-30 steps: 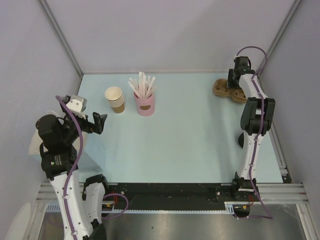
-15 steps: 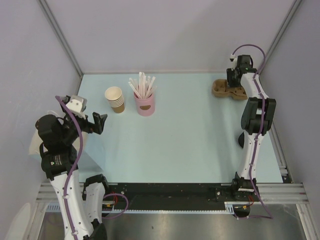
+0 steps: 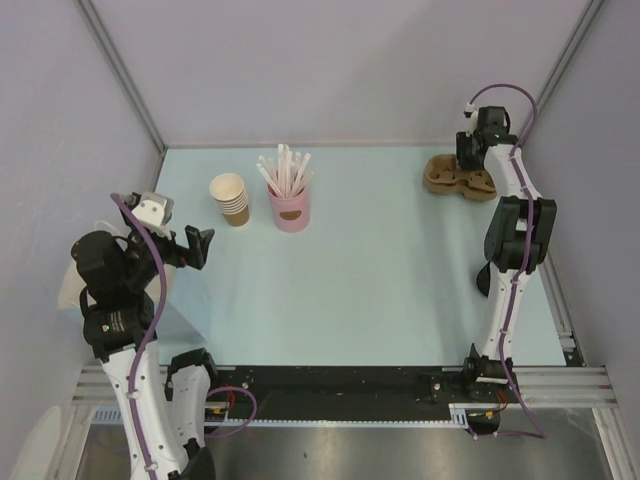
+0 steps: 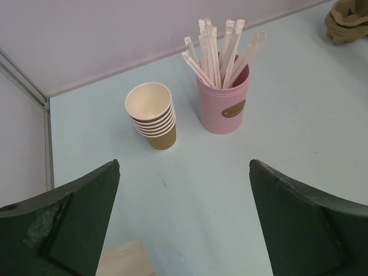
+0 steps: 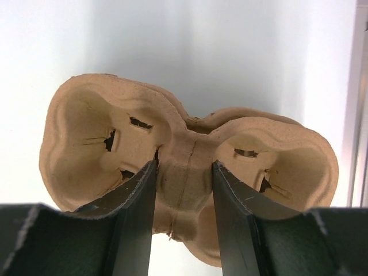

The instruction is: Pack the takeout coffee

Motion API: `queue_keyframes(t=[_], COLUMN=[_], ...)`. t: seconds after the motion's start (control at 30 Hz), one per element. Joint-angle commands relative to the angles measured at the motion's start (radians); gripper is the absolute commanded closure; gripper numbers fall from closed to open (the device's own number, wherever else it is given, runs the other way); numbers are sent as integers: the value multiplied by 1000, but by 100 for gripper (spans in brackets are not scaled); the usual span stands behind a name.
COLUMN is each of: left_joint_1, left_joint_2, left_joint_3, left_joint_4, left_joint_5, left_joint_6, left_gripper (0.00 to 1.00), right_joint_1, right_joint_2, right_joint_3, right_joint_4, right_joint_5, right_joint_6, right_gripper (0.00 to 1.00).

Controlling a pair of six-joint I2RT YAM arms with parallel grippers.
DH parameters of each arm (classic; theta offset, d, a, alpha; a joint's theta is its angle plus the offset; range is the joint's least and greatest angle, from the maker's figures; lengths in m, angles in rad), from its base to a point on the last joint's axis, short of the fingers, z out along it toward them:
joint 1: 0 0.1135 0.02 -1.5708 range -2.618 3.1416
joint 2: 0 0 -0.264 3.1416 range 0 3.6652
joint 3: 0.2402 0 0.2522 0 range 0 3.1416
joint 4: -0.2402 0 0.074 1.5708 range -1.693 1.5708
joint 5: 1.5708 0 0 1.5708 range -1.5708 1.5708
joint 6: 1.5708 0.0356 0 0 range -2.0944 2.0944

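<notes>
Your right gripper [image 5: 184,167] is straddling middle ridge of cup carrier [image 5: 86,132], upper right of overhead frame; pinching or not, cannot tell. Left gripper [image 4: 184,164] is hanging spread wide, lower left. Nowhere is takeout coffee showing, so direction unknown.

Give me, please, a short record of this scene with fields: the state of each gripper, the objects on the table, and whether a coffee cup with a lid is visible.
left gripper: open, empty, over the left side of the table
right gripper: straddles the cup carrier's middle ridge; grip unclear
cup carrier: brown, two wells, both empty, far right
stack of paper cups: lidless, upright, left of pink cup
pink cup: upright, holds white straws
lidded coffee cup: in no view
</notes>
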Motion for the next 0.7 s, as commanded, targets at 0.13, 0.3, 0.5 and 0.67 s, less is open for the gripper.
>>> queue_keyframes(t=[0.13,0.3,0.5,0.67], left_joint_1=[13,13,13,12], left_joint_2=[-11,-14,-17,-3], left_joint_3=[-8,-8,27,123], left_joint_4=[35,36,26,-54], left_joint_5=[22,21,-11,-71], left_joint_6=[-13,-13,1,60], left_gripper=[1,1,1,1], right_joint_1=[-9,-6,84,166], right_joint_2=[-145,-241,-535,-645], right_joint_3=[1,-19,-400,-635], right_joint_4=[34,-35,17,-20], right_joint_5=[-17,-112,-172,-199], right_joint_6=[40,53,-44,-122], right_gripper=[77,77,76,75])
